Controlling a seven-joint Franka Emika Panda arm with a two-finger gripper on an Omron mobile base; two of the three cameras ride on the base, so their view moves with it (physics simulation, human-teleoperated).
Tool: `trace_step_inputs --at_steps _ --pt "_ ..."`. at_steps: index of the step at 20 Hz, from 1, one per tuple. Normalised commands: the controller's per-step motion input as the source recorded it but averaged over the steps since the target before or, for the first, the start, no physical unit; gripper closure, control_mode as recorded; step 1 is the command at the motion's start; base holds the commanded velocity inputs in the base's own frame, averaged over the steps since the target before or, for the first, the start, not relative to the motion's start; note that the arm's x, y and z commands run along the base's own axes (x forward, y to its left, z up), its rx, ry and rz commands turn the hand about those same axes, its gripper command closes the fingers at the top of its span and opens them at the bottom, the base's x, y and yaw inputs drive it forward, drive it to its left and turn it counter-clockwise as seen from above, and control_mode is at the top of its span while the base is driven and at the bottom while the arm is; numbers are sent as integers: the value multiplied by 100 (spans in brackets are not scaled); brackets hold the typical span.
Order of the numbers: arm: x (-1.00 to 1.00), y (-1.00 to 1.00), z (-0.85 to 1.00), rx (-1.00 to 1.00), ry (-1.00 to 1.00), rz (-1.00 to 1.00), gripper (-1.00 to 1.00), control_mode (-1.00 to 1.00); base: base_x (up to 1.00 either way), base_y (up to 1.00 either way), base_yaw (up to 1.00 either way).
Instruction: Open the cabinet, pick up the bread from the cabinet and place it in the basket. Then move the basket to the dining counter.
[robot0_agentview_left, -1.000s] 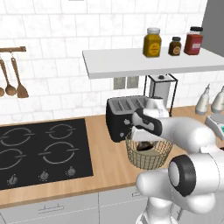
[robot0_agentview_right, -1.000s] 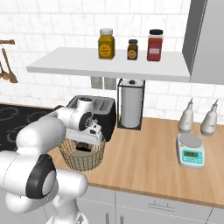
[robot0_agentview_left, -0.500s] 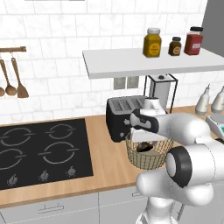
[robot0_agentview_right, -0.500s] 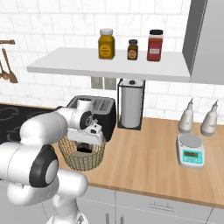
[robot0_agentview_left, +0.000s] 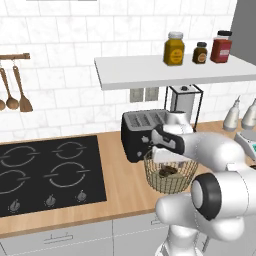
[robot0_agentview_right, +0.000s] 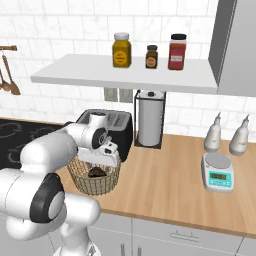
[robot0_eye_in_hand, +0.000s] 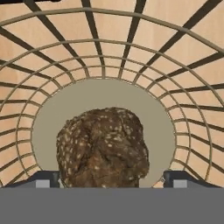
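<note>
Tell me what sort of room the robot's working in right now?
A home-style kitchen, rendered. A black hob is set into the wood counter, a black toaster stands against the tiled wall, and spice jars line a shelf above.

You're looking at a white marble-tile wall (robot0_agentview_left: 75, 55) running behind a light wood counter (robot0_agentview_right: 170, 185) with pale grey drawer fronts (robot0_agentview_right: 175, 235) sitting underneath. A white shelf (robot0_agentview_right: 125, 77) is hanging on that wall, and a grey cabinet (robot0_agentview_right: 235, 45) is standing at its right end. A black hob (robot0_agentview_left: 47, 172) is sitting in the counter on the left, with wooden spoons (robot0_agentview_left: 17, 95) dangling from a rail above it. Soft, even light is falling everywhere.
</note>
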Motion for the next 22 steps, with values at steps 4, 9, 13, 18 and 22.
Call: trace_step_inputs --at_steps 4,9,13,18,22 --pt "-21 -2 24 0 -7 0 -100 -100 0 0 0" --pt "-18 0 55 0 -9 0 -100 -100 0 0 0" --pt "-76 8 48 0 -7 0 -100 -100 0 0 0" --pt "-52 57 28 -2 -14 15 -100 -100 0 0 0" --pt "-9 45 8 -7 -8 20 -100 -100 0 0 0"
